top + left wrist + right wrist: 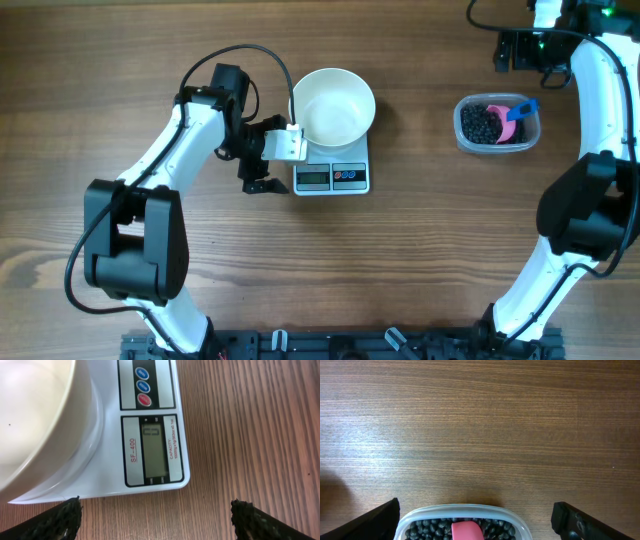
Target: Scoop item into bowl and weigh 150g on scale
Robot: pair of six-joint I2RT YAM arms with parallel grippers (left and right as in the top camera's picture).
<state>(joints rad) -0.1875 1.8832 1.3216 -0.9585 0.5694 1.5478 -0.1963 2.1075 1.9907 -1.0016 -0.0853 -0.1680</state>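
Observation:
The white bowl [333, 105] stands empty on the white scale [332, 177]; the left wrist view shows the bowl's rim [35, 425] and the scale [152, 452] with its lit display. My left gripper [270, 160] hovers just left of the scale, open and empty, and its fingertips [67, 517] frame bare wood. The black beans [480, 125] fill a clear tub [497, 124] at the right. My right gripper [522, 55] is open behind the tub. In the right wrist view the beans [427, 527] lie between its fingers [580, 520].
A pink scoop with a blue handle [512, 112] lies in the tub on the beans; its pink end [466, 531] shows in the right wrist view, just inside the tub's rim [462, 508]. The scale's three round buttons [142, 386] face the table's front.

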